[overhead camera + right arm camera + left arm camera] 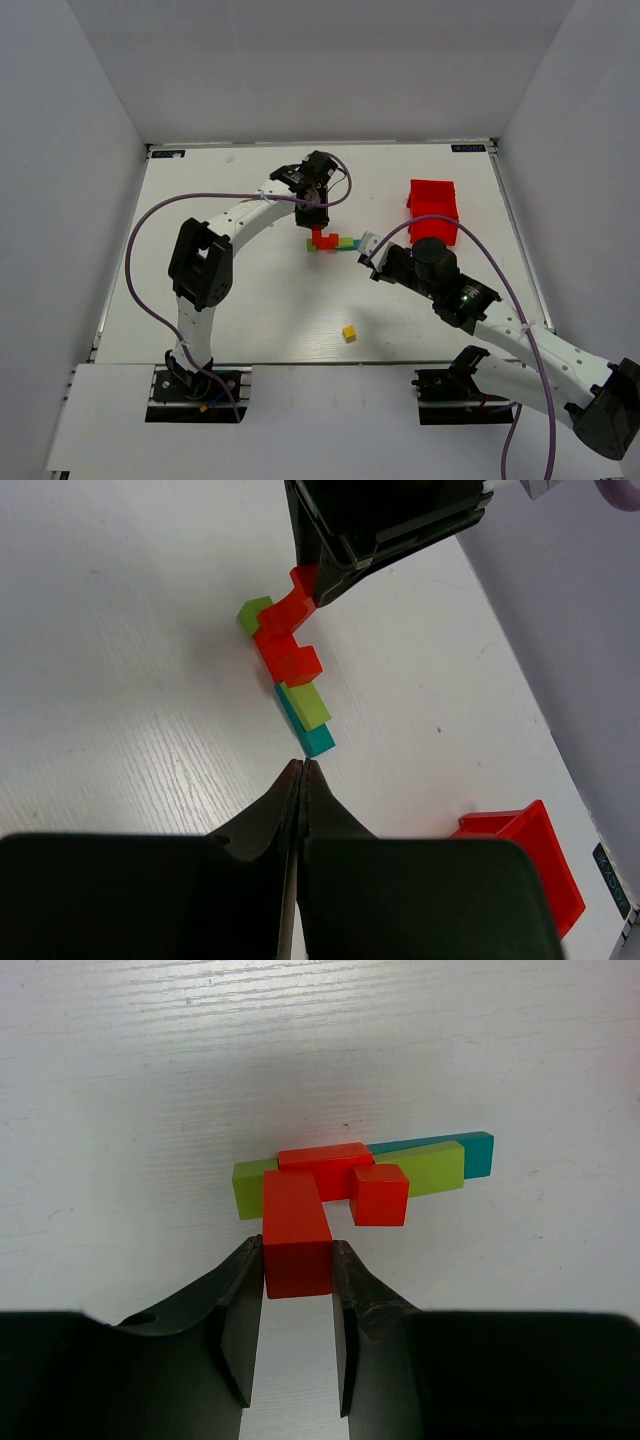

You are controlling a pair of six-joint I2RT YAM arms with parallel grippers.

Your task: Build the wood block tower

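A teal bar [482, 1150] lies flat on the table with a green bar [436, 1167] on top of it. Red blocks sit over the green bar. My left gripper [298, 1260] is shut on a separate red block. In the top view it [315, 215] stands over the red blocks at mid-table. My right gripper [302, 765] is shut and empty, its tip well above the table. A yellow cube [349, 333] lies alone nearer the arms.
A large red plastic bin [433, 212] stands right of the blocks, close behind my right gripper [368, 248]; its corner shows in the right wrist view [525, 865]. White walls enclose the table on three sides.
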